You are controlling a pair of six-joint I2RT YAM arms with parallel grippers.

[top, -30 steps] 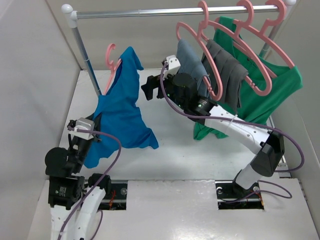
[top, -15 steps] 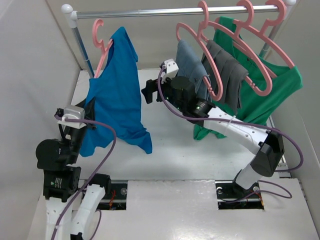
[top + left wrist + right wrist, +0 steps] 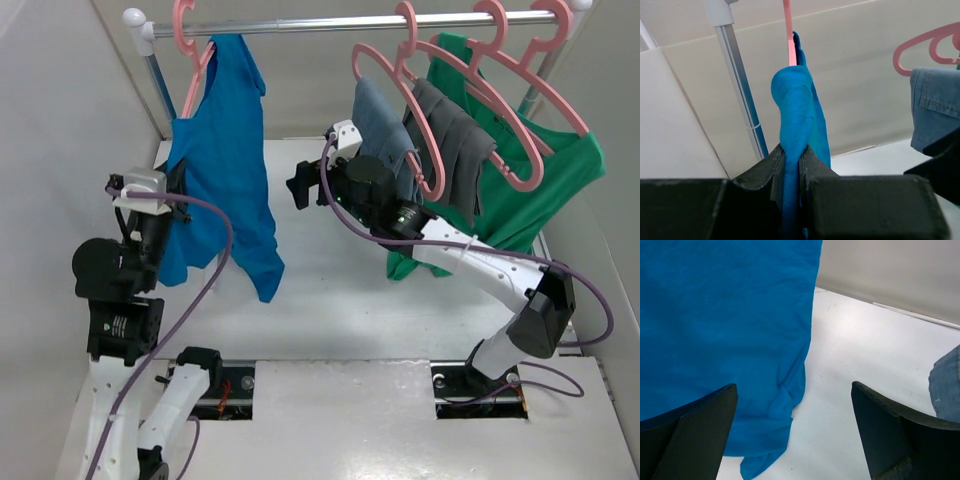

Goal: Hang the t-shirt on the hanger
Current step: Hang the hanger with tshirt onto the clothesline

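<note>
Left pincer [image 3: 792,156] clamped on t-shirt [image 3: 222,150], right pincer [image 3: 794,387] apart; I should seat hanger [image 3: 188,48] hook on rail [image 3: 350,22] at twelve, slowly.

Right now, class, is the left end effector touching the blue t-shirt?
Touching. The left wrist view shows the left end effector shut on a fold of the t-shirt, with the blue cloth squeezed between its jaws and no gap.
</note>
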